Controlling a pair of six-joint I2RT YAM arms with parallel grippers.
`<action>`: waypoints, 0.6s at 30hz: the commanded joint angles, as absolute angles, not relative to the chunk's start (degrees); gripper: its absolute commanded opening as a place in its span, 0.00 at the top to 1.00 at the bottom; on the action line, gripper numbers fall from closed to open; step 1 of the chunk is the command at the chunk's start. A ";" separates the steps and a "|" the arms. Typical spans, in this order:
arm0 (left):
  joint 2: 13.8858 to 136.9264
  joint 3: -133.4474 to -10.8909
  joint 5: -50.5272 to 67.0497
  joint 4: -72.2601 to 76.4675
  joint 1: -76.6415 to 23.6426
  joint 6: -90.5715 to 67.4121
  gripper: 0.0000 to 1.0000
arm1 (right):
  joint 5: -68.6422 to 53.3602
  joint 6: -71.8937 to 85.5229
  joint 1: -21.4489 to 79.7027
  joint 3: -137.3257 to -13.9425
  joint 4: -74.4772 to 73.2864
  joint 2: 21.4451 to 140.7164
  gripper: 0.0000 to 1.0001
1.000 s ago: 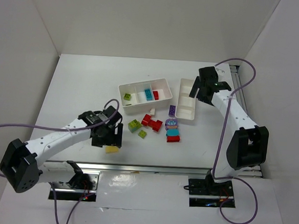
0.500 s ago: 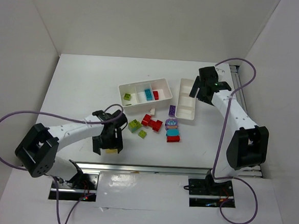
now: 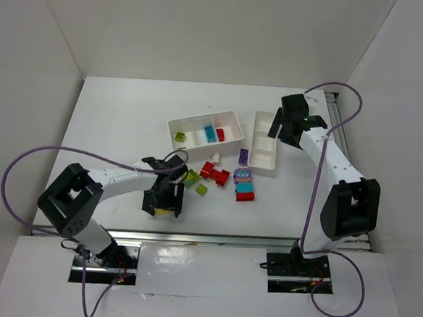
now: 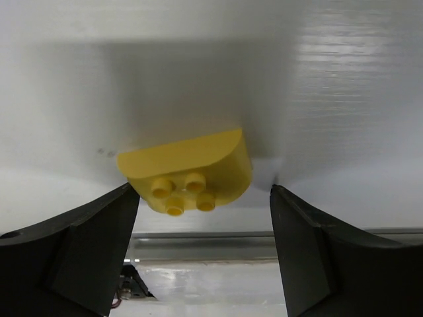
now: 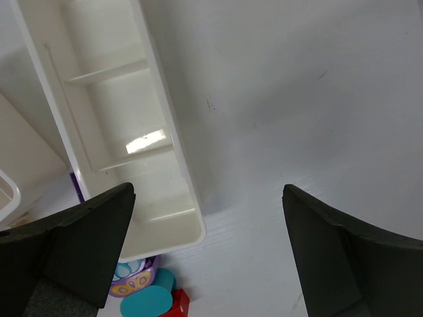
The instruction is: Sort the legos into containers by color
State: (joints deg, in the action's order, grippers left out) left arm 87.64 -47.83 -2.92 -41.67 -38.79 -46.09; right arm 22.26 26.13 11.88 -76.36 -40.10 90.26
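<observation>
A yellow lego point(image 4: 188, 173) with a rounded side lies on the table near the front edge, studs facing my left wrist camera. My left gripper point(image 4: 205, 221) is open, one finger on each side of it, neither pressing on it. From above, that gripper point(image 3: 162, 204) covers most of the yellow lego point(image 3: 163, 213). My right gripper point(image 3: 277, 130) hangs open over the narrow container point(image 3: 263, 150), whose compartments point(image 5: 112, 132) show nothing inside. The wide container point(image 3: 232, 118) holds a green, a teal and a red lego. Loose red point(image 3: 215, 173), green point(image 3: 192, 176), purple point(image 3: 243, 156) and teal point(image 3: 245, 187) legos lie mid-table.
White walls close in the table on the left, back and right. A metal rail point(image 3: 213, 240) runs along the front edge just in front of the yellow lego. Purple cables loop off both arms. The right arm's elbow point(image 3: 350, 204) stands at the right side.
The left arm has swung in, and its gripper has moved right and toward the front edge, down over the yellow lego. The right arm has not moved.
</observation>
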 commanded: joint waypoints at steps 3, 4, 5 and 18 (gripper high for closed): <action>92.37 -53.34 0.09 -37.09 -42.53 -38.94 0.12 | 23.12 26.89 12.91 -76.73 -39.20 88.77 0.00; 92.98 -54.22 -0.61 -36.57 -43.15 -38.07 0.12 | 23.72 26.89 12.92 -76.73 -39.72 88.77 0.00; 92.99 -55.79 -0.62 -36.56 -44.37 -36.66 0.12 | 23.73 26.89 12.92 -76.73 -39.73 88.77 0.00; 73.93 -61.69 -7.28 -47.44 -44.91 -38.93 0.12 | 6.88 14.70 16.69 -67.95 -33.32 74.64 0.01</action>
